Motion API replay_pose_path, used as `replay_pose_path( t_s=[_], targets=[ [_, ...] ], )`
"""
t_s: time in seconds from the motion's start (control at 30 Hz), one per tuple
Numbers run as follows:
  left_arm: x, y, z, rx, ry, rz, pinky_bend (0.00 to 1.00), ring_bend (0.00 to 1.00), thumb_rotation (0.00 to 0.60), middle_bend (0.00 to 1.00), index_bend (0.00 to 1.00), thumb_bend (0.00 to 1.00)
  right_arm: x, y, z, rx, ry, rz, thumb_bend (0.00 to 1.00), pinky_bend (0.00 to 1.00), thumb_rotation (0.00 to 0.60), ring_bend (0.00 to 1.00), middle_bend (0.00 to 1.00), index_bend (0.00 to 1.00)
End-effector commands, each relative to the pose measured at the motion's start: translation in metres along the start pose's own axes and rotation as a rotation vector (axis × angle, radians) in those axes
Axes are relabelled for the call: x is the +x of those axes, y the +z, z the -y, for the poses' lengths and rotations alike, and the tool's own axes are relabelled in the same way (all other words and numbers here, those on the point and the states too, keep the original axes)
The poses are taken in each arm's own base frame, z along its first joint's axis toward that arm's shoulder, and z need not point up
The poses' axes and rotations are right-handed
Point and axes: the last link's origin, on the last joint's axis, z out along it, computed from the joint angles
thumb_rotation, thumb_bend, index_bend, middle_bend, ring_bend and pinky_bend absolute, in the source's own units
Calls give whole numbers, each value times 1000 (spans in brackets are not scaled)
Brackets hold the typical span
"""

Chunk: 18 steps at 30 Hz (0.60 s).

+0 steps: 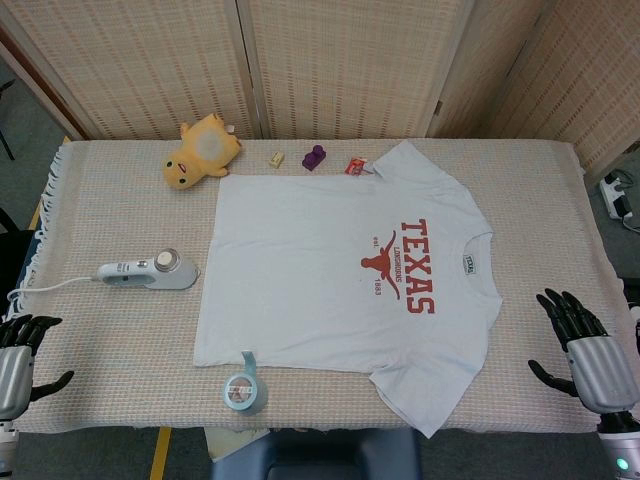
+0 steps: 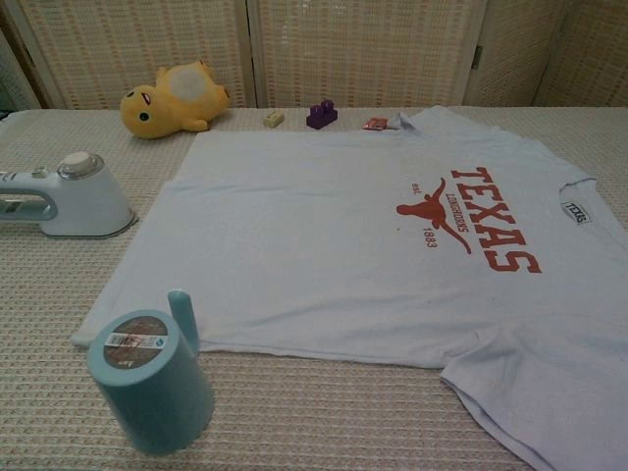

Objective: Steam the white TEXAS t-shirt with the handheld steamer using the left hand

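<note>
Nearest the chest camera stands a light-blue upside-down mug (image 2: 149, 378) at about 7 o'clock, just off the hem of the white TEXAS t-shirt (image 1: 340, 275), which lies flat at the middle of the woven table cover (image 1: 120, 330). At 9 o'clock rests the white handheld steamer (image 1: 150, 270), untouched. Both hands hang at the near edge with fingers spread, holding nothing: left hand (image 1: 22, 355) at 8 o'clock, right hand (image 1: 585, 350) at 4. A yellow plush toy (image 1: 200, 150) lies at 11.
</note>
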Motion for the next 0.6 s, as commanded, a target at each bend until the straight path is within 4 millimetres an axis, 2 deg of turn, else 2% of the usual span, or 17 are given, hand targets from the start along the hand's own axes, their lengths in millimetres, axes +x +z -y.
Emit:
replay_pose_path(
  t_s=[0.03,0.33,0.47,0.6],
  targets=[
    [0,1,-1,-1,1,0,178,177,600,277,279,126,0,-1,0,2,2,0,169,171,600,0,44,0],
    [2,7,-3,-7,-13,-7,181,186,600,289,285,126,5,-3,-1,3,15,-9,168,171,600,0,44,0],
    [5,31,-13,-52,-23,-33,197,197,600,303,291,126,10,-1,-1,7,7,-24,170,171,600,0,44,0],
    [3,71,-32,-93,-32,-12,202,196,600,302,295,126,14,1,0,19,2,-34,168,170,600,0,44,0]
  ],
)
